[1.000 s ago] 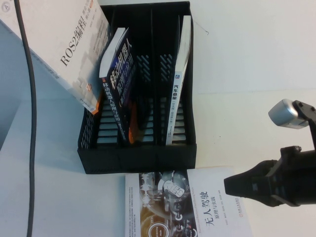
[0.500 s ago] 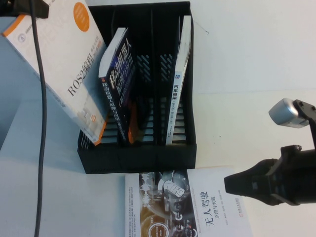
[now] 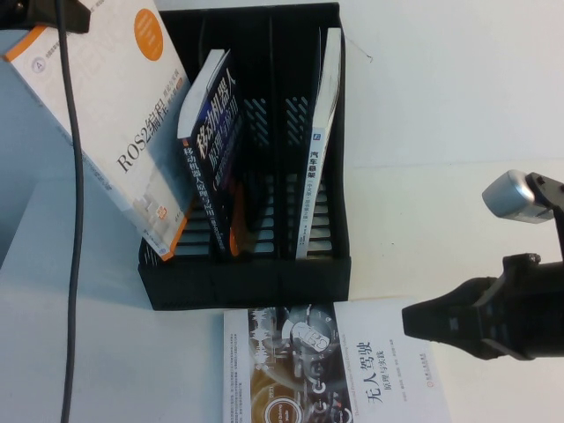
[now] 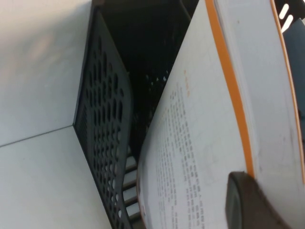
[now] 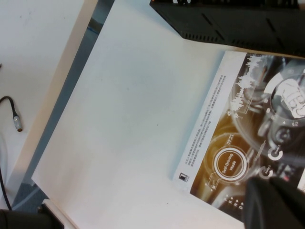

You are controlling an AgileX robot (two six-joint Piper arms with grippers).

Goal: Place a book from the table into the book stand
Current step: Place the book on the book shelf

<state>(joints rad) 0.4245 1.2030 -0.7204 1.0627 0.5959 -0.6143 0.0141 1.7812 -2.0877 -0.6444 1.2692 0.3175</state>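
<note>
Black right gripper (image 3: 414,322), silver cylinder (image 3: 509,196).

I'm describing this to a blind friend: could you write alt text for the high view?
A white ROS2 book, gripped at its top corner by the left tool, tilts into the leftmost slot of a black book stand holding two more books. The right tool hovers over another book lying flat.

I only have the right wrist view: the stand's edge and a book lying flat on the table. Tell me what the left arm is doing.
Observer: The left gripper holds the ROS2 book tilted, with its lower corner in the leftmost slot of the book stand.
Operator: Report the other slots.
Observer: A dark blue book leans in the next slot, and a white book stands in the rightmost.
Operator: Place my right gripper.
Observer: The right gripper is above the right edge of the flat book.
</note>
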